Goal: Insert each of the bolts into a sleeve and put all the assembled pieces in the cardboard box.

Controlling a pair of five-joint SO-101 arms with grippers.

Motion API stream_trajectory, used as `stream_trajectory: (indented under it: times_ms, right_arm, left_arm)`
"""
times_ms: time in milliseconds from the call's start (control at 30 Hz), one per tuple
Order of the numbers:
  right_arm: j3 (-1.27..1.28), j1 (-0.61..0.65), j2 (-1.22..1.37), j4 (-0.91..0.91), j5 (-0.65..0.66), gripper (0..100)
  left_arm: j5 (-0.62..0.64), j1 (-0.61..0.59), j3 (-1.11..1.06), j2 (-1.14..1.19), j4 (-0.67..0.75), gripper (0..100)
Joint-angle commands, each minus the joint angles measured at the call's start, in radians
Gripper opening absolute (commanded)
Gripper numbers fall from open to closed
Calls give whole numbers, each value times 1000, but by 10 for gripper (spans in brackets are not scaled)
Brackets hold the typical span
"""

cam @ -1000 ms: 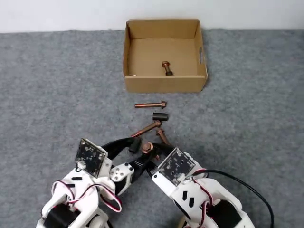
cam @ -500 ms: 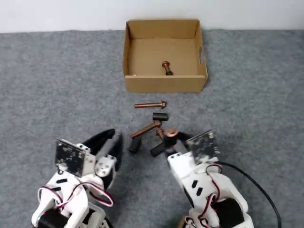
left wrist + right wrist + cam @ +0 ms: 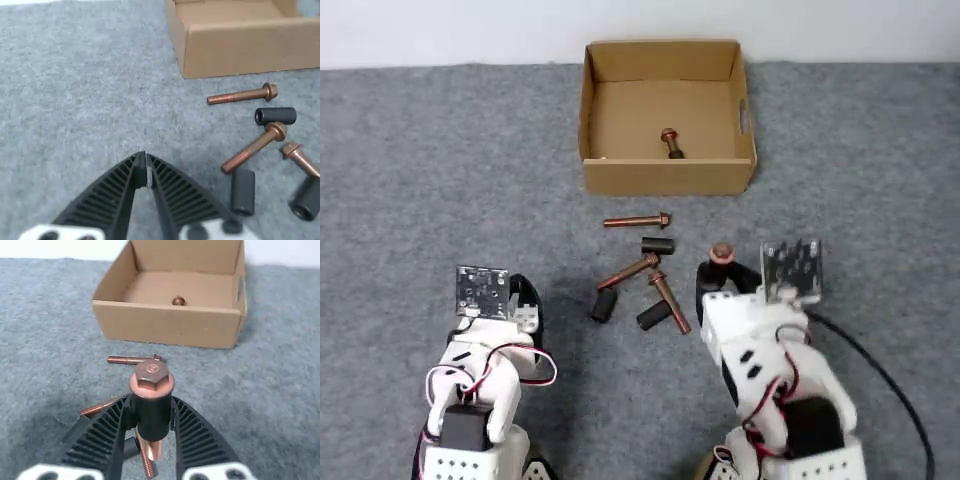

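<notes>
My right gripper [image 3: 150,409] is shut on a black sleeve [image 3: 151,415] with a copper bolt [image 3: 151,376] standing through it, head up. In the high view the right gripper [image 3: 723,276] holds this piece above the carpet, right of the loose parts. The cardboard box [image 3: 665,176] at the back holds one assembled piece [image 3: 670,142]. Three loose bolts [image 3: 636,220] [image 3: 628,271] [image 3: 668,300] and three sleeves [image 3: 657,245] [image 3: 605,304] [image 3: 654,316] lie in front of the box. My left gripper [image 3: 145,161] is shut with nothing in it, over bare carpet left of the parts.
Grey carpet covers the table, with a white wall behind the box. The left arm [image 3: 485,340] sits at the lower left. A black cable [image 3: 880,370] trails from the right arm. Carpet on either side of the box is bare.
The two arms were close together over the parts and have drawn apart. The right gripper rose and swung right with the bolt and sleeve. The left arm pulled back to the left.
</notes>
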State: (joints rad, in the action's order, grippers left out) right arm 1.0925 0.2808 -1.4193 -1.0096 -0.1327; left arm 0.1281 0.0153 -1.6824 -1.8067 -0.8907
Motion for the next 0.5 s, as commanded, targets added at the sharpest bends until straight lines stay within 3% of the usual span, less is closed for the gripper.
stream_trajectory:
  times_ms: [0, 467]
  right_arm:
    - [-255, -36, 306, 39, -25, 8]
    - [-1005, -58, 1256, 372, -20, 8]
  left_arm:
    - [-15, -11, -2, -3, 34, 5]
    - [-11, -31, -2, 2, -110, 6]
